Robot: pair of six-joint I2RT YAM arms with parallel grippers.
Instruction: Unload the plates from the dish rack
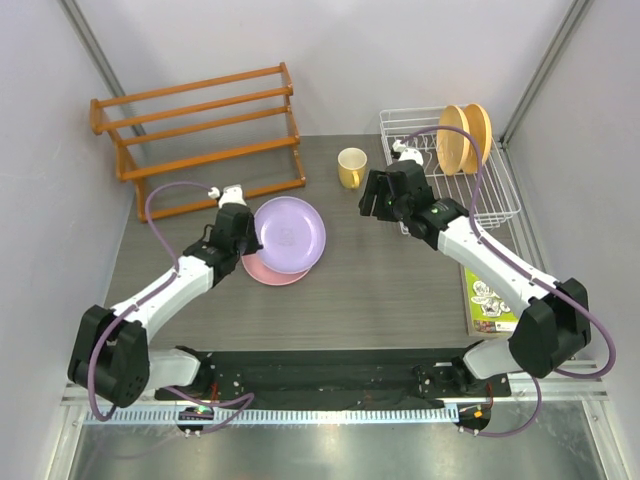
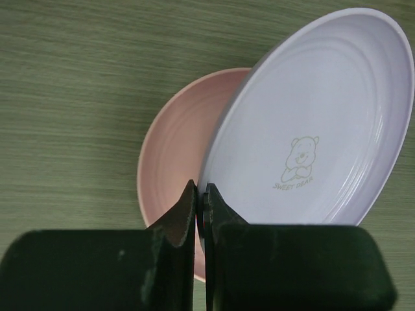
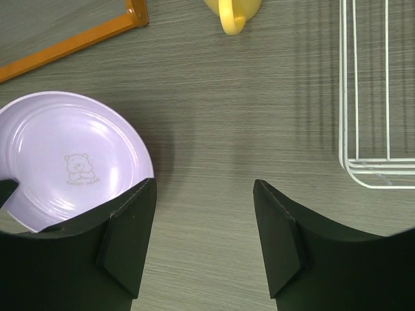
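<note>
My left gripper (image 2: 200, 189) is shut on the rim of the lilac plate (image 1: 290, 233), which it holds tilted over the pink plate (image 1: 268, 271) lying flat on the table. In the left wrist view the lilac plate (image 2: 318, 123) shows a small bear print, with the pink plate (image 2: 178, 152) beneath it. Two orange-yellow plates (image 1: 462, 137) stand upright in the white wire dish rack (image 1: 490, 195) at the back right. My right gripper (image 1: 378, 200) hangs open over bare table between the lilac plate (image 3: 71, 159) and the dish rack (image 3: 363, 97), holding nothing.
A small yellow mug (image 1: 351, 167) stands left of the dish rack. An orange wooden slatted rack (image 1: 200, 135) sits at the back left. A green printed card (image 1: 490, 298) lies near the right edge.
</note>
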